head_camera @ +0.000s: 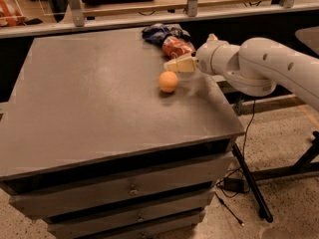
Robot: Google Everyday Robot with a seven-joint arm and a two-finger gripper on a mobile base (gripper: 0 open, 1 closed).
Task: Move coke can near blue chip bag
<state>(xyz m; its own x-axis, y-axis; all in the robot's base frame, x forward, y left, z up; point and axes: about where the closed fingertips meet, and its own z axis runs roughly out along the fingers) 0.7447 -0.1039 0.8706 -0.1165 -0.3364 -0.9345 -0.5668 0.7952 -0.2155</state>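
The coke can (177, 47), red and visibly dented, lies on its side toward the far right of the grey worktop (89, 98). It is just beyond the jaws and appears to touch the blue chip bag (158, 33), which lies crumpled a little farther past them, near the worktop's back edge. The robot's gripper (180, 64) sits low over the surface on the near side of the can, at the end of a thick white arm (259, 66) reaching in from the right. The jaws are fully open and have no hold on the can. An orange ball (168, 81) rests just short of the jaws on the camera's side, close under the gripper. Below the worktop, a stack of drawers (124, 190) faces the camera.

The can is likely light, thin-walled metal. Its dent suggests it gives under pressure, and its smooth, rounded side could slip or roll if nudged. The soundest hold would be across the middle of its body with a modest squeeze, clear of the crushed patch and the end rims. The bag is soft foil and would shift at a touch. With the can already lying against the bag, the task looks nearly or fully complete. The main risks are dragging the can away or knocking the ball.
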